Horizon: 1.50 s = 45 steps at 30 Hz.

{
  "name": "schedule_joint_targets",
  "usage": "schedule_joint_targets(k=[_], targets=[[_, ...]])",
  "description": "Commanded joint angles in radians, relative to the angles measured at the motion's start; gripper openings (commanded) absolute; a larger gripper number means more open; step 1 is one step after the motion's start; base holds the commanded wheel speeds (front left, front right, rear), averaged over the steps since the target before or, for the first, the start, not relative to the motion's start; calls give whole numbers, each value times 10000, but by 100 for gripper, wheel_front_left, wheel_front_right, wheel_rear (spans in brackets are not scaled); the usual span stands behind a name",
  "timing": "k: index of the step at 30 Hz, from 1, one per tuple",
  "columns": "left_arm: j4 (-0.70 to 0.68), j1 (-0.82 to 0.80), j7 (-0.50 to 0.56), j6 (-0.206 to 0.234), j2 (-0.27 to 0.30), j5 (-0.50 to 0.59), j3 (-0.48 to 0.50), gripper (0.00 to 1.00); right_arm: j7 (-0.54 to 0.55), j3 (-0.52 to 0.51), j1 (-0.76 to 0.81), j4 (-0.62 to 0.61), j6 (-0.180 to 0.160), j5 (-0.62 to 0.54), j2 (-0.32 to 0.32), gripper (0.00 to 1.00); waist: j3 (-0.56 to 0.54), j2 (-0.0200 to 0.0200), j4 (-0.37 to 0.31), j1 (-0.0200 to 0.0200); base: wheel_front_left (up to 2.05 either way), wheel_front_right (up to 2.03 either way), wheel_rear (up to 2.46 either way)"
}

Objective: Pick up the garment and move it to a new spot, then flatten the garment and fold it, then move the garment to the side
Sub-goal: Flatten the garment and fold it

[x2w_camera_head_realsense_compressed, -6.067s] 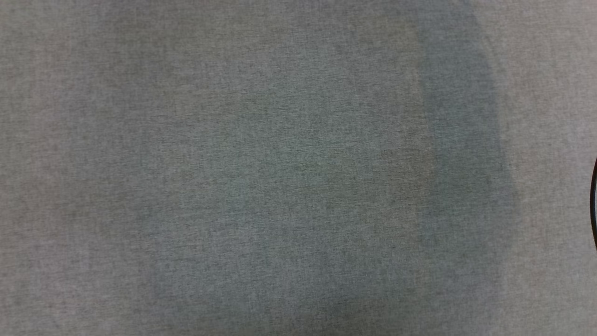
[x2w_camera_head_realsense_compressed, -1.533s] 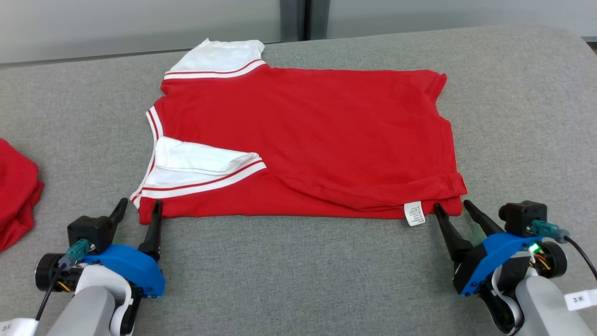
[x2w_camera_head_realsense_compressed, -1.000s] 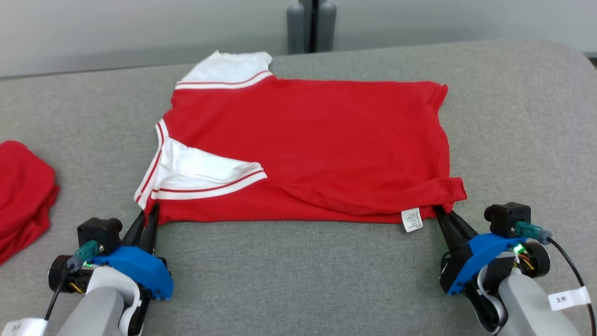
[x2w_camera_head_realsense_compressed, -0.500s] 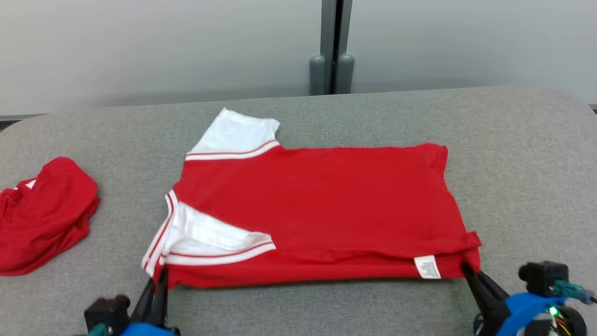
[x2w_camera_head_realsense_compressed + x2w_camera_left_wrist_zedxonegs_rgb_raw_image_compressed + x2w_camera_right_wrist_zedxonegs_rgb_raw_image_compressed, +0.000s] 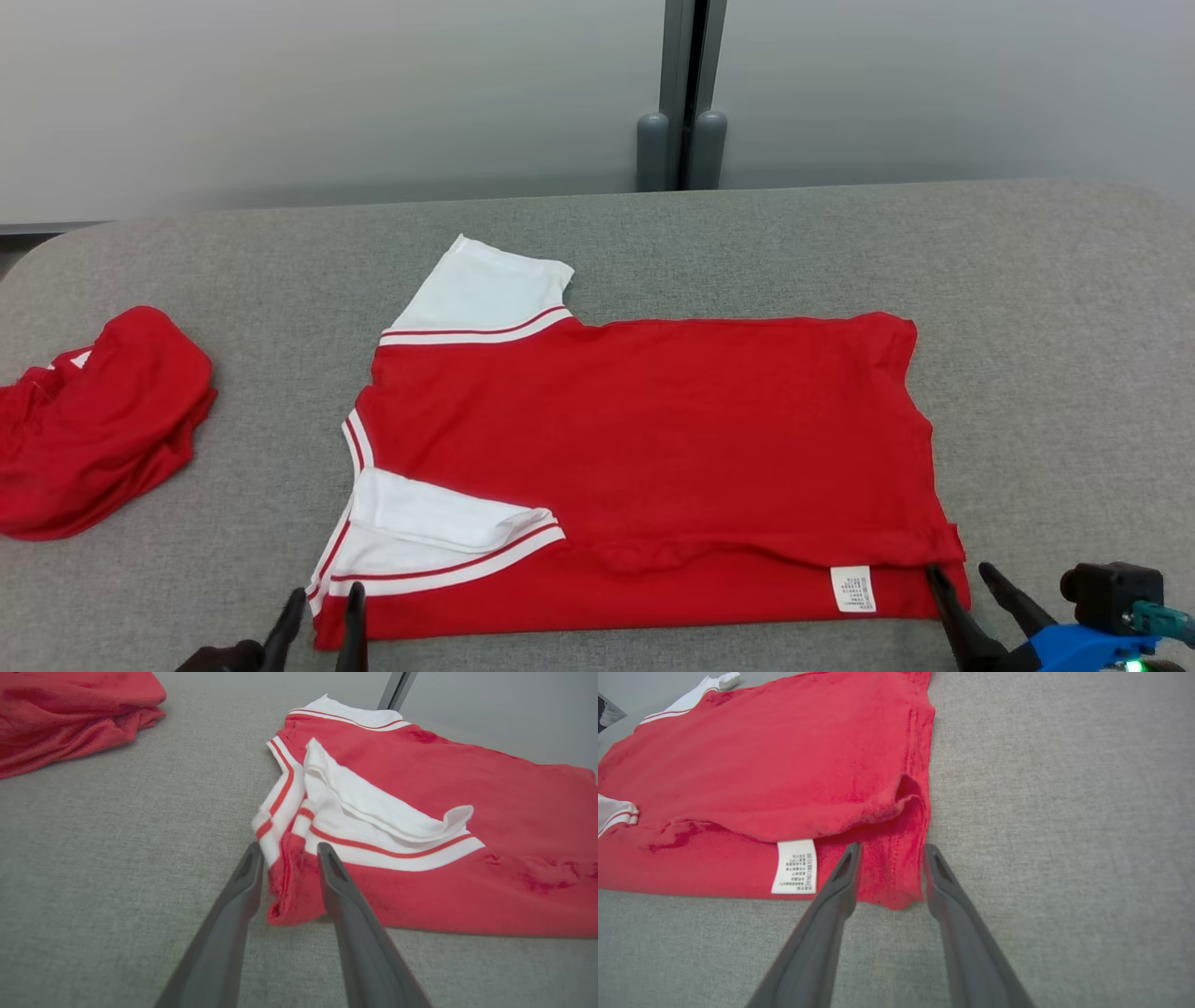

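Grey woven upholstered surface (image 5: pixel 1046 308), spanning the lower two-thirds of the head view, its far edge rounded at both upper corners. Crumpled heap of red cloth (image 5: pixel 103 429), at the left edge of the frame, resting on the surface, with a small white patch showing at its upper left; in the left wrist view it lies at the upper left. Pale grey wall panels (image 5: pixel 280 93), across the top. Dark vertical post (image 5: pixel 686 65), top centre, flanked at its foot by two grey round-topped caps (image 5: pixel 653 149).
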Motion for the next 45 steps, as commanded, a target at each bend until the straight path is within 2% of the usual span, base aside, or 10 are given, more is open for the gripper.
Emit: schedule_joint_targets(k=[1, 9, 15, 20, 29, 37, 45], targets=[[53, -278, -166, -75, 42, 12, 117, 100, -243, -76, -240, 20, 1, -59, 127, 100, -21, -1, -56, 1, 0, 0, 0], [66, -916, -541, -185, -67, 729, 602, 100, -1678, -154, -1080, 329, 1, -738, 274, 100, -292, -1, -212, 1, 0, 0, 0], [-913, -957, -546, -89, -353, 1742, 1650, 100, -3009, -69, -1558, 188, 1, -1309, 458, 100, -538, -1, -307, 1, 0, 0, 0], [-1294, -907, -549, -266, -705, 2315, 2273, 100, -3679, 178, -1824, 134, 1, -1694, 737, 100, -753, -1, -364, 1, 0, 0, 0], [-938, -1073, -551, -651, -879, 3190, 2933, 100, -3988, 123, -1664, 244, 1, -2099, 1285, 100, -917, -1, -231, 1, 0, 0, 0], [-346, -1022, -550, -1011, -904, 3574, 3338, 100, -3749, 60, -1486, 716, 1, -2531, 1412, 100, -942, -1, -117, 1, 0, 0, 0], [84, -1091, -550, -1289, -1170, 3803, 3622, 100, -3697, 69, -1478, 1062, 1, -2674, 1514, 100, -919, -1, -84, 1, 0, 0, 0]])
